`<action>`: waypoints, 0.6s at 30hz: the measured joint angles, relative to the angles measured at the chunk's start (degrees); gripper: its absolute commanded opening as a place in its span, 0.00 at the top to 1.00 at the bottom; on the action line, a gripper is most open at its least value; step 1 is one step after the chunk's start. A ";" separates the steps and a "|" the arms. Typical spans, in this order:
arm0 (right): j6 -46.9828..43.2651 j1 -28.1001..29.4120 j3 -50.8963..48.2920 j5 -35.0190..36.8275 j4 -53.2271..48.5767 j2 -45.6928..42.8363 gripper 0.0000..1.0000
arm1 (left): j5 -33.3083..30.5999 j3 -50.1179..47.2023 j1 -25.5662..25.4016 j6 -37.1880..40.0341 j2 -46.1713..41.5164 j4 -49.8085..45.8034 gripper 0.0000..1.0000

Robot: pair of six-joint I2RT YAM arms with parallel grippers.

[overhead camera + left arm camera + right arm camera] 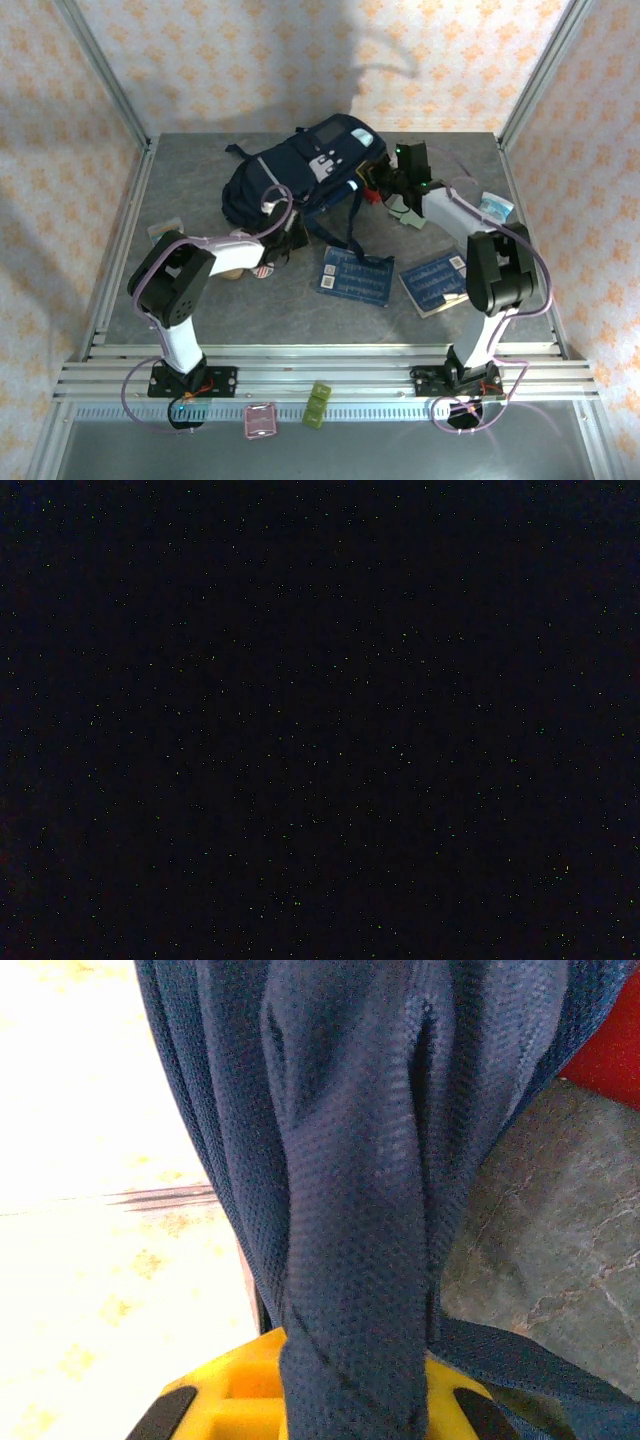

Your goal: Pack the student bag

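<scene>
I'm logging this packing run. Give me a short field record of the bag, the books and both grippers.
bag: navy, lying at the back middle of the table
books: two, blue, flat on the table in front of the bag, not packed
right gripper: shut on bag fabric at the bag's right side
left gripper: at the bag's near-left edge; open or shut unclear
left wrist view: dark

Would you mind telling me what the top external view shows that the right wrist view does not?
From above you get the whole student bag lying on the table, two blue patterned books in front of it, and the left arm and right arm reaching to it. The wrist camera adds the bag's mesh weave up close, clamped in the shut right gripper. Both show navy bag fabric and grey tabletop.
</scene>
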 measured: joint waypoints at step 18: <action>10.01 3.34 -5.01 4.50 7.58 -2.84 1.00 | 4.59 -3.91 8.59 10.51 -12.33 0.92 0.57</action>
